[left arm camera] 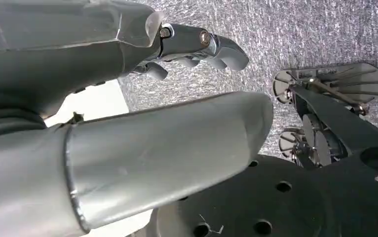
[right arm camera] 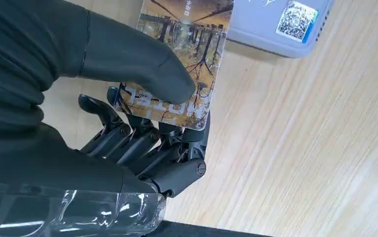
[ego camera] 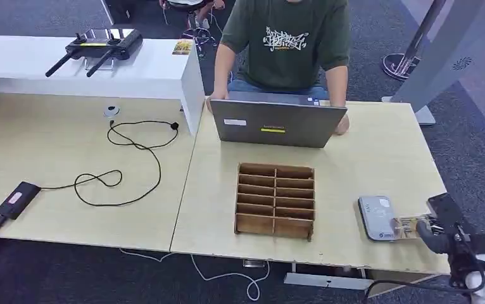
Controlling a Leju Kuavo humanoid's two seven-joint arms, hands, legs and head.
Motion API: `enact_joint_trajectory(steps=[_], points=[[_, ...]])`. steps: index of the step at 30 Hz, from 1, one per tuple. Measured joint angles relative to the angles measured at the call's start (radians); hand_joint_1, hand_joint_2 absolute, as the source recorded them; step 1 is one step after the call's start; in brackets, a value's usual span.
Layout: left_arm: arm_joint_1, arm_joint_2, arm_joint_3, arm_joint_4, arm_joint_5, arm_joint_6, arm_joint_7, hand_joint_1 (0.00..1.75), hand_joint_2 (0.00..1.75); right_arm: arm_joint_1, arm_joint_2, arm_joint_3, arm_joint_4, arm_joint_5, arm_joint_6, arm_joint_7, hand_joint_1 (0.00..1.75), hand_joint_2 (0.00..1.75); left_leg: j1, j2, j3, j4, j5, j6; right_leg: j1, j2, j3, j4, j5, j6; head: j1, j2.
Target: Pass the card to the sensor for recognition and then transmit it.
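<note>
Right hand [right arm camera: 142,128] pinches card [right arm camera: 187,54]: thumb on top, fingers [right arm camera: 128,138] beneath its near end. Far end overlaps grey sensor [ego camera: 377,217] near table's [ego camera: 385,152] front right corner. Left hand [left arm camera: 128,123] empty, fingers spread.

You see the card [right arm camera: 187,59] only in part: the right hand [right arm camera: 137,123] has its thumb over the near end, and the far end runs off the frame edge. The sensor [right arm camera: 281,24] just beyond the hand is likewise cut off, and whether its printed code is large enough to read can't be told.
</note>
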Motion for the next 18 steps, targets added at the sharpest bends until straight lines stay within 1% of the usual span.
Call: enact_joint_trajectory(steps=[9, 18], points=[[-0.006, 0.0, 0.0, 0.0, 0.009, 0.0, 0.005, 0.0, 0.0, -0.037, 0.05, 0.012, 0.034, 0.01, 0.001, 0.0, 1.75, 1.75, 0.0, 0.0, 0.0, 0.0, 0.0, 0.0, 0.0, 0.0, 0.0, 0.0, 0.0, 0.0, 0.0, 0.0], [-0.005, 0.0, 0.0, 0.003, 0.023, 0.0, 0.012, 0.0, 0.0, -0.145, 0.071, 0.083, 0.146, 0.034, 0.0, -0.012, 1.75, 1.75, 0.0, 0.0, 0.0, 0.0, 0.001, 0.0, 0.0, 0.0, 0.0, 0.0, 0.0, 0.0, 0.0, 0.0]])
